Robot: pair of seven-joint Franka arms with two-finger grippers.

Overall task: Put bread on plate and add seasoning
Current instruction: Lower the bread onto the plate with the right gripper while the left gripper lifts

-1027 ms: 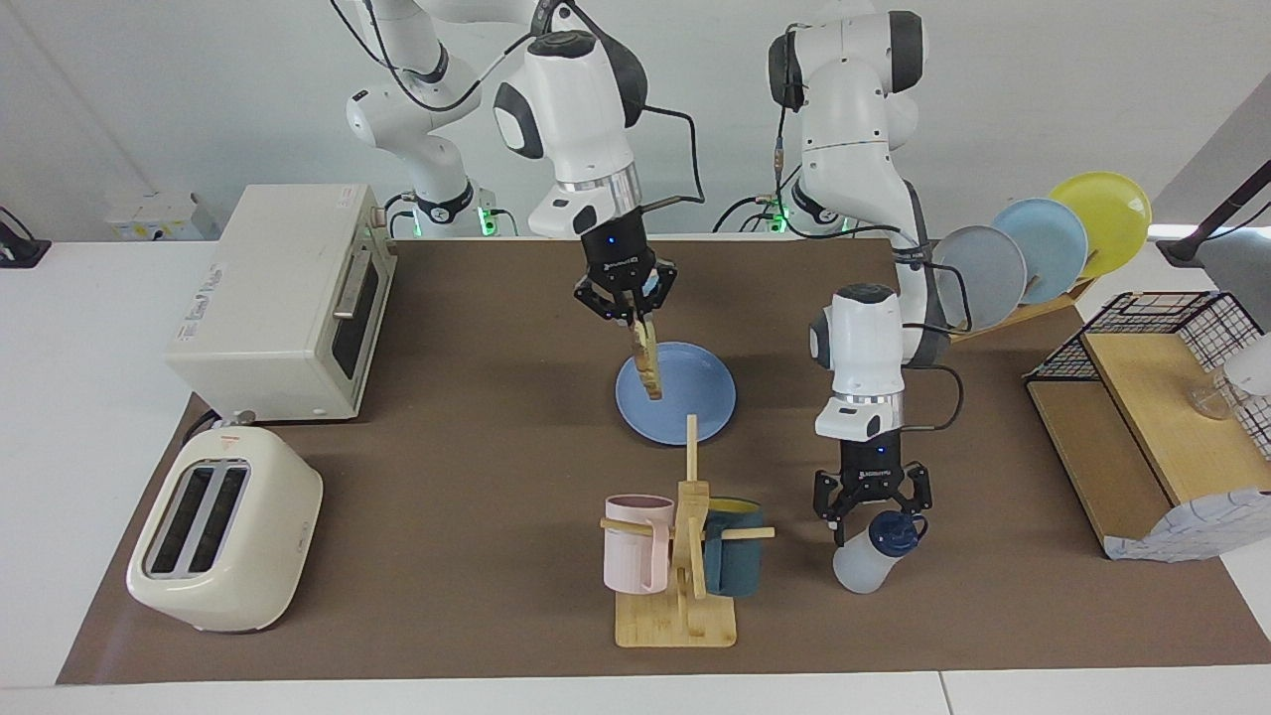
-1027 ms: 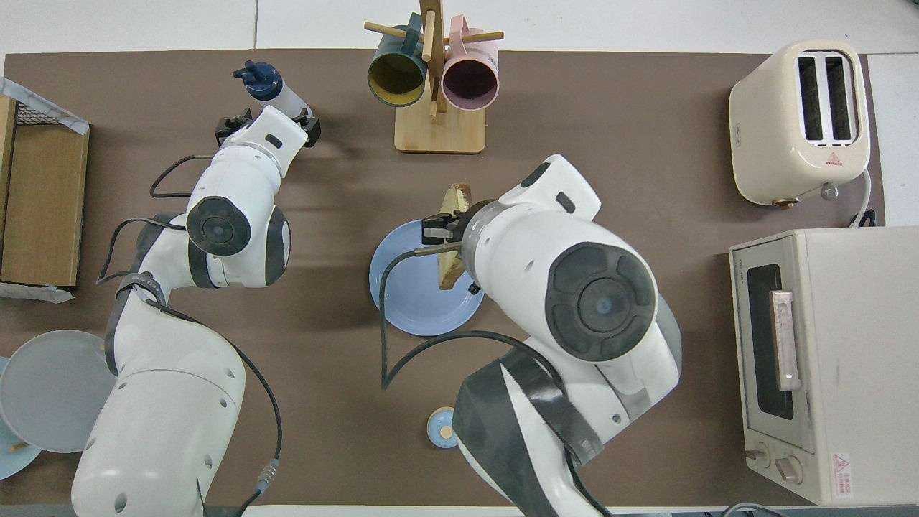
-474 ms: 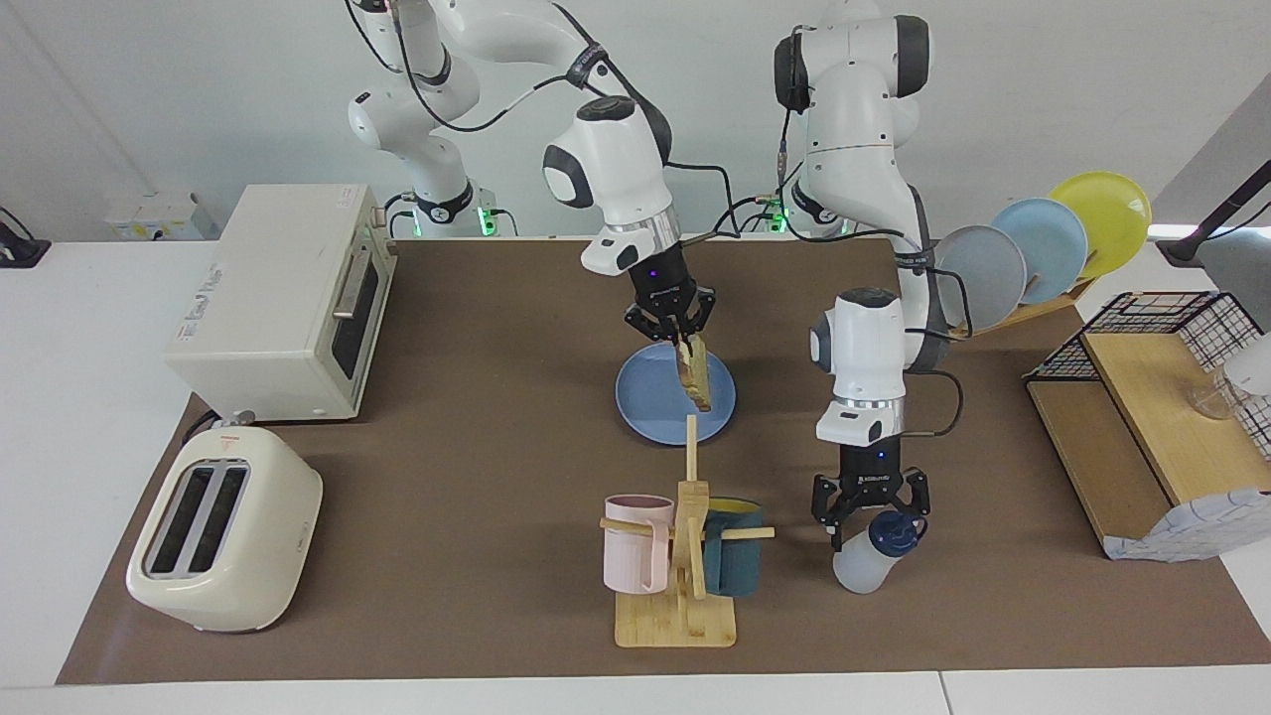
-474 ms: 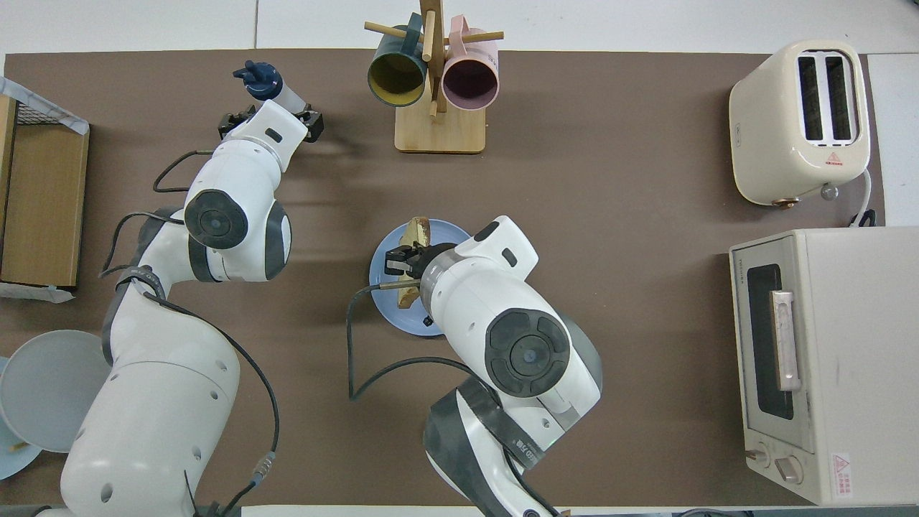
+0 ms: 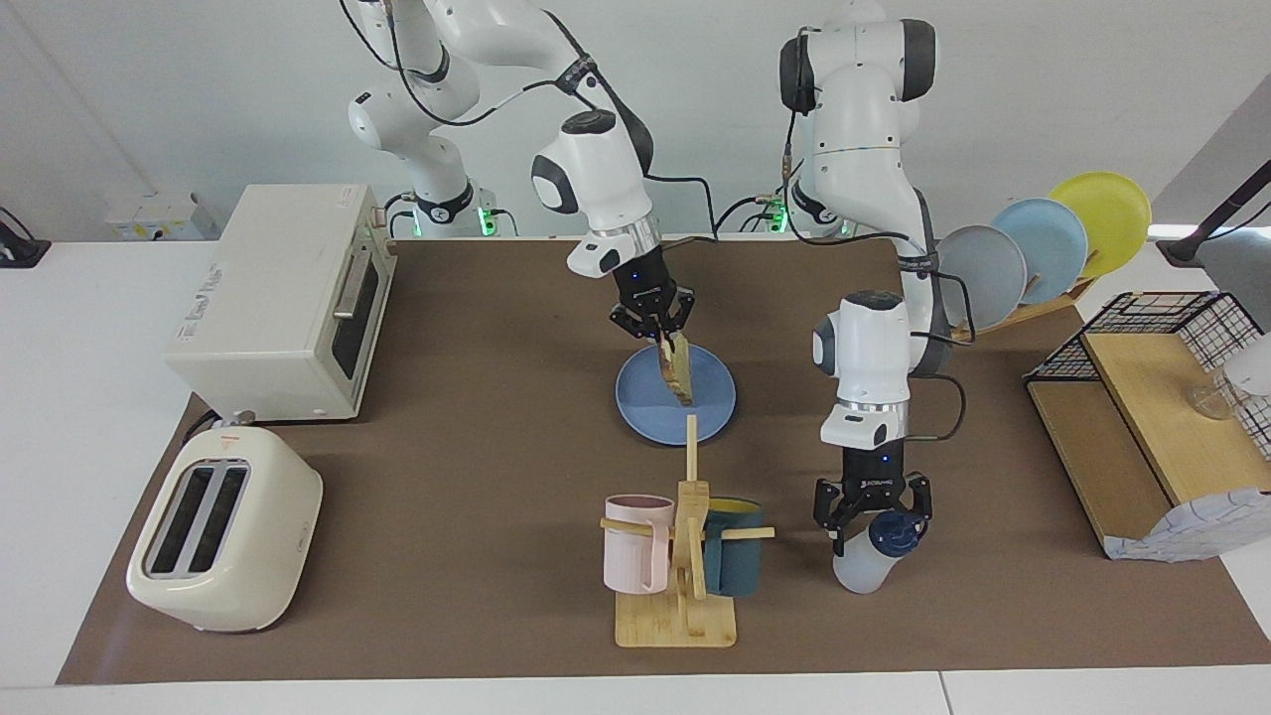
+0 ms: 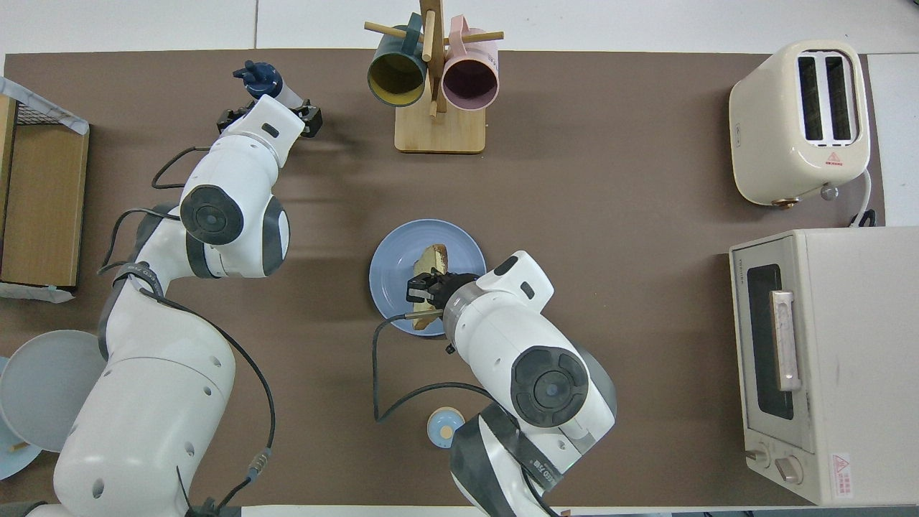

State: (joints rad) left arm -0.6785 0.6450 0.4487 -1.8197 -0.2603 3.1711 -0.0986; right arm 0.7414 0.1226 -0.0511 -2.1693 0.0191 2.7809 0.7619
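Observation:
My right gripper (image 5: 663, 333) is shut on the bread (image 5: 679, 372), a tan slice that hangs on edge over the middle of the blue plate (image 5: 717, 399). The slice's lower edge is close to the plate; I cannot tell if they touch. In the overhead view the right gripper (image 6: 428, 285) and the bread (image 6: 434, 256) are over the plate (image 6: 391, 266). My left gripper (image 5: 874, 518) is open, its fingers spread either side of the seasoning bottle (image 5: 859, 571), just below its navy cap. The bottle (image 6: 260, 77) also shows in the overhead view, partly under the left gripper (image 6: 269, 118).
A mug rack (image 5: 677, 596) with a pink and a dark mug stands beside the bottle. A toaster (image 5: 223, 541) and an oven (image 5: 283, 298) are at the right arm's end. Upright plates (image 5: 1043, 243) and a wooden shelf (image 5: 1142, 427) are at the left arm's end. A small bell (image 6: 445, 427) sits near the robots.
My right gripper swung the bread across the plate toward the left arm's end, then back to the middle and lower. My left gripper shifted slightly at the bottle.

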